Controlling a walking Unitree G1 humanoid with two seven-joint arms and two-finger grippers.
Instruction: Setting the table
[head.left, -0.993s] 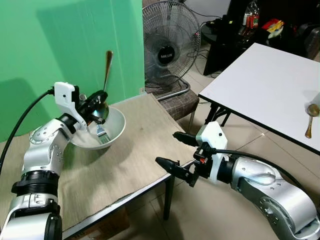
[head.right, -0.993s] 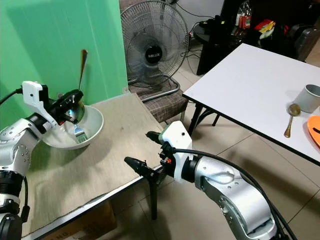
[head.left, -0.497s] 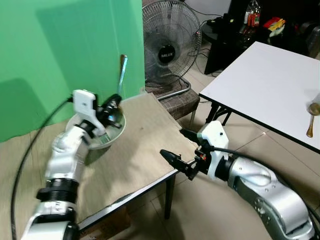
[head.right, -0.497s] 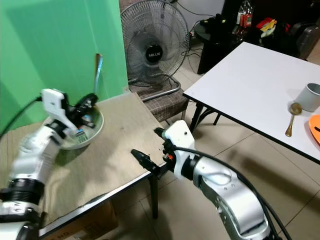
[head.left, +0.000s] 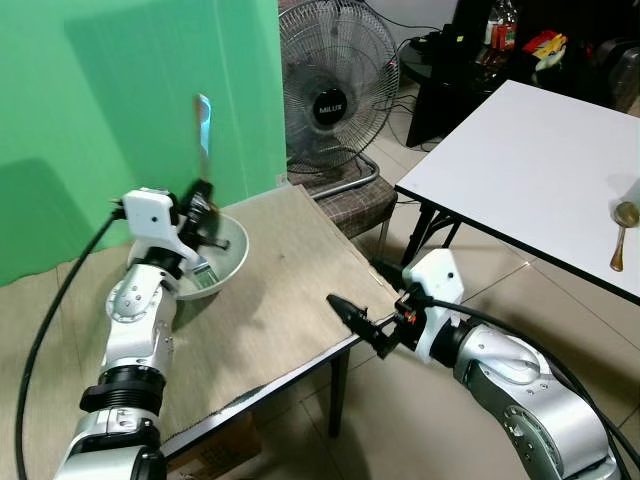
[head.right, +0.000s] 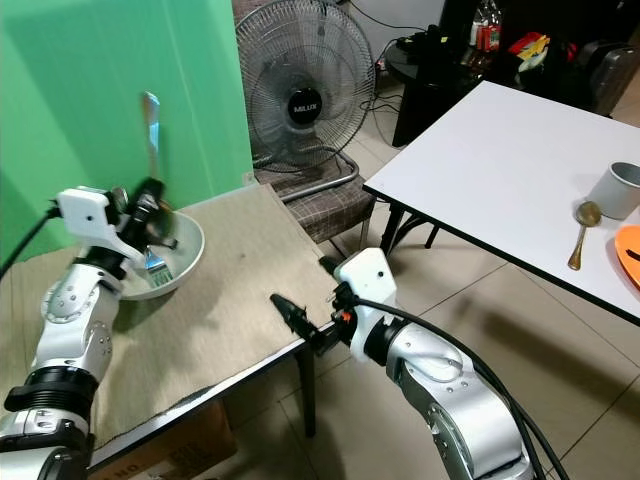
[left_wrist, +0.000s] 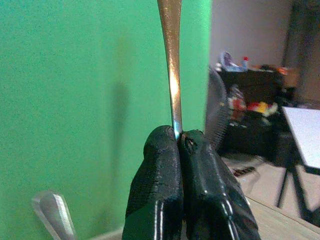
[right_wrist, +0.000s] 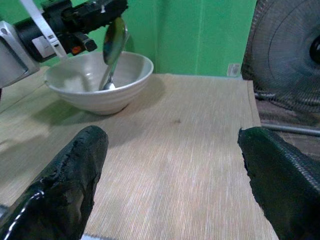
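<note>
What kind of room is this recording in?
Probably a home room staged for recording. A green backdrop hangs behind a mat-covered table, a standing fan sits on the tiled floor, and a white table holds a spoon.

We are in a lived-in room of a home, partly set up for recording: a green backdrop behind a mat-covered table, a standing fan on tiled floor, a white dining table (a spoon near its edge), and a cluttered dark cabinet behind.
</note>
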